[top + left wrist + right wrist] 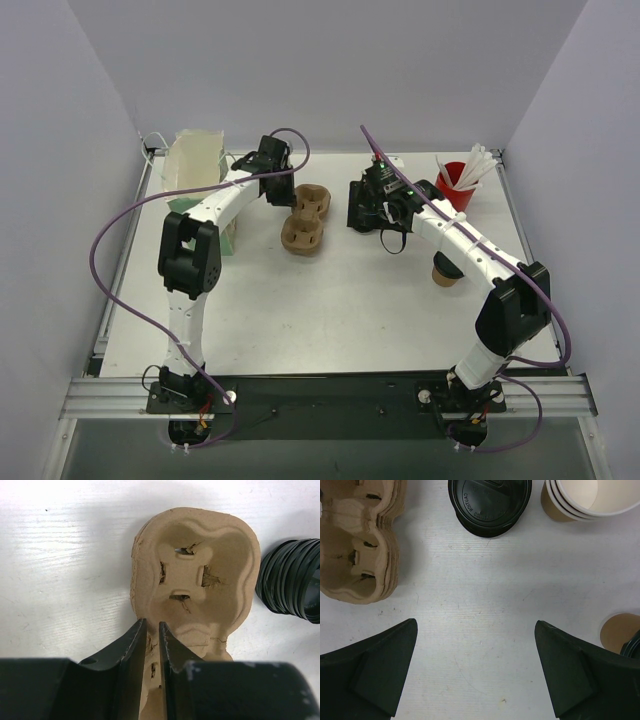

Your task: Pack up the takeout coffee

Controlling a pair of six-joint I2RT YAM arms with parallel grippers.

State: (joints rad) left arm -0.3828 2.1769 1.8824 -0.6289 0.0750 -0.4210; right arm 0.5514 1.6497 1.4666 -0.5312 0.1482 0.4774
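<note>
Takeout coffee (443,272): small brown paper cup with a black lid, upright on the white tabletop (330,310), partly hidden under the right arm's forearm in the overhead view. In the right wrist view it shows at the lower right edge, just outside the right-hand finger and not between the jaws.

Right gripper (475,624): jaws spread wide over bare tabletop, holding nothing. The coffee stands beside it, on the side nearer the arm bases.

Left gripper (151,626): jaws nearly together, pinching a thin edge of the top pulp cup carrier (200,570). It is well apart from the coffee, across the tabletop.

Pulp cup carriers: a nested stack, mid-tabletop, between the two grippers.

Black lids (490,502): a stack lying just beside the carriers, ahead of the right gripper.

Lidless tan paper cups (585,500): nested stack, near the lids.

Red cup (455,188): holds white sticks, at the far right corner.
</note>
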